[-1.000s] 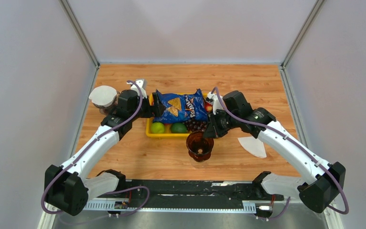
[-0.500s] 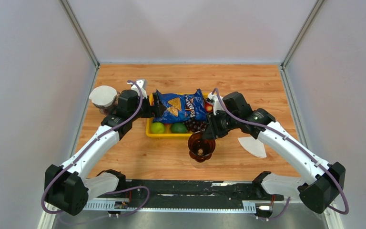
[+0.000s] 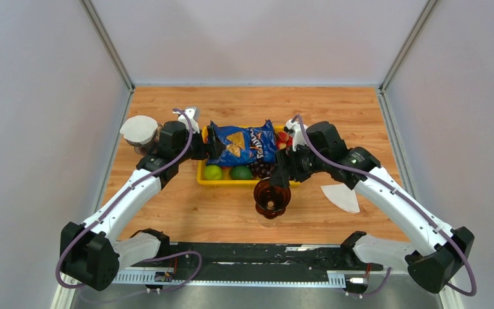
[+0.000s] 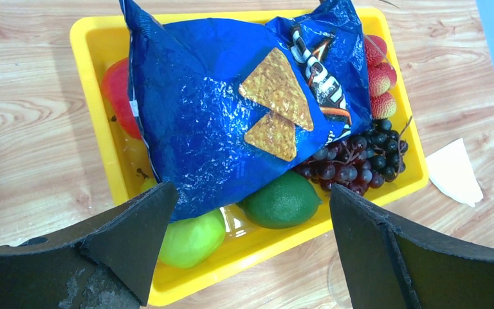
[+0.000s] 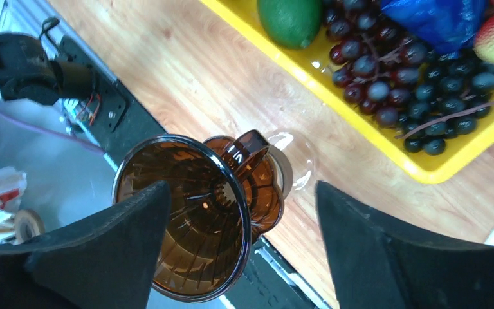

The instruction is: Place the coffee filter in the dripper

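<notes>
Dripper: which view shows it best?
Right wrist view: the dripper is large, its ribbed inside and handle clear. The top view shows it small, beside the yellow tray. The left wrist view shows nothing clear of it.

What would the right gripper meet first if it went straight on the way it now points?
Probably the brown translucent ribbed dripper: it sits between the open fingers of the right gripper in the wrist view, though depth is hard to judge.

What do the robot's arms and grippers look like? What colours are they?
The left arm and the right arm match: smooth white tubes joined by chunky black joints. A thin purple cable loops along each one. The left gripper and the right gripper each have two flat, black, wedge-shaped fingers.
</notes>
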You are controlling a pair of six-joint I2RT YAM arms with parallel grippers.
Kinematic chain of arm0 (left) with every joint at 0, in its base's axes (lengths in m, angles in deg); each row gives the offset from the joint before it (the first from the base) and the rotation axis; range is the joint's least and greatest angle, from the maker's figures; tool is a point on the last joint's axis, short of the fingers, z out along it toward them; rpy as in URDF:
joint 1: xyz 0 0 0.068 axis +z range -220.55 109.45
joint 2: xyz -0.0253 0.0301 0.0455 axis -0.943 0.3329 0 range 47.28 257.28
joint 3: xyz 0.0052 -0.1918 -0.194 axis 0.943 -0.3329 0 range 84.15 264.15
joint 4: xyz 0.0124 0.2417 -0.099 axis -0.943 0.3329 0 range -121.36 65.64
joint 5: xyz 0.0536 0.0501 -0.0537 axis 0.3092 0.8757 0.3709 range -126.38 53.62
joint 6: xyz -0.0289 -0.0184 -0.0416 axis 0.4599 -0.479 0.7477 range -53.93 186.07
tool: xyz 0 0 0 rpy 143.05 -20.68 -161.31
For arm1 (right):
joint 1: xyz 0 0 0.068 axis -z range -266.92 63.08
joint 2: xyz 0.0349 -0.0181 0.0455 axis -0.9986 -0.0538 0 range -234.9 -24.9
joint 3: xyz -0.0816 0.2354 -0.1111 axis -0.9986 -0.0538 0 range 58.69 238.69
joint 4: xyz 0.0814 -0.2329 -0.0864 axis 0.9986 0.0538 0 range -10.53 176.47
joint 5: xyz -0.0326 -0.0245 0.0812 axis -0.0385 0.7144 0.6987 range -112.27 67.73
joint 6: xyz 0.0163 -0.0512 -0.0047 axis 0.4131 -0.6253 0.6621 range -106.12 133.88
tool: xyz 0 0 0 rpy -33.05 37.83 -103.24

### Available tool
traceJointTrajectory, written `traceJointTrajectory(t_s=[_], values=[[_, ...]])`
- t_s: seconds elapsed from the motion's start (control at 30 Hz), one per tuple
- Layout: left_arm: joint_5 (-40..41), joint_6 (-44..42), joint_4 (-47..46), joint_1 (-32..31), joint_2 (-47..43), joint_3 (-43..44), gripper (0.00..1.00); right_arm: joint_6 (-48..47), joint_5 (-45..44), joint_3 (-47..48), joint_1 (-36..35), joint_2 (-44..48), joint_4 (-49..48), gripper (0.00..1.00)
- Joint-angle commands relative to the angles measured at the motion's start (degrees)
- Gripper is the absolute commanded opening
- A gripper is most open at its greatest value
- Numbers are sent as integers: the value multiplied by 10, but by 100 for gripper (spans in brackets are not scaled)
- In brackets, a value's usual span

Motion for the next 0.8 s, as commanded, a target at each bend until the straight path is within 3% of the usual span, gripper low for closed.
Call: traceJointTrajectory(t_s=[0.0,0.17,0.27,0.53,0.77], values=[[-13,-1,-20,-2,-12,9,100,9,-76,47,-3,38,-11,98],[-14,1,-22,-1,-13,7,100,48,-239,57,10,63,-11,100],[-17,2,-23,-1,-12,8,100,60,-280,52,49,71,-10,100],[-20,4,-23,-2,-16,7,100,129,-236,-56,330,50,-5,100],[-26,4,-25,-2,-15,8,100,173,-294,-202,457,17,-19,100]])
